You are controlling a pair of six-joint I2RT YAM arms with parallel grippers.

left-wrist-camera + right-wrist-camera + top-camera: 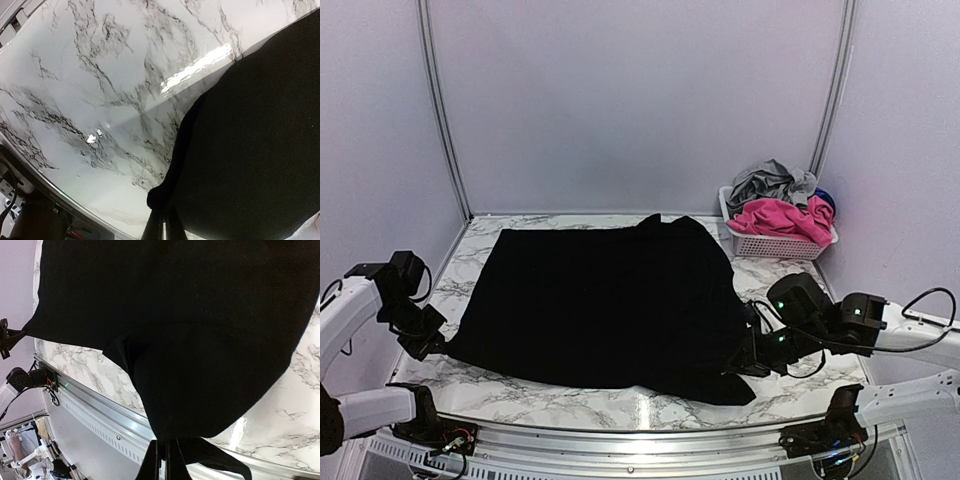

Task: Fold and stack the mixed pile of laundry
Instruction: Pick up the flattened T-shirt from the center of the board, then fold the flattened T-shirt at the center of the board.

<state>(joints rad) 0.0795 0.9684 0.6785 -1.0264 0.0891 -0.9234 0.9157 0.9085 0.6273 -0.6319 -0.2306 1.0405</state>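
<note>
Mixed laundry pile [778,205]: mostly heaped in white basket [775,247], far right corner. Black cloth [610,300] spread flat on table [570,405], near corners clamped tight by left gripper [438,345] and right gripper [738,362]. No fold made, nothing stacked.

light: bright, even | glare: white streaks on bench [100,75] beside black cloth [260,150] | cloth: flat black, no detail | focus: sharp

Reaches in low from both sides, elbows bent. Pinches the near-left corner of the black cloth [610,300] with the left pincer [441,345], the near-right corner with the right pincer [735,366], both clamped tight.
</note>
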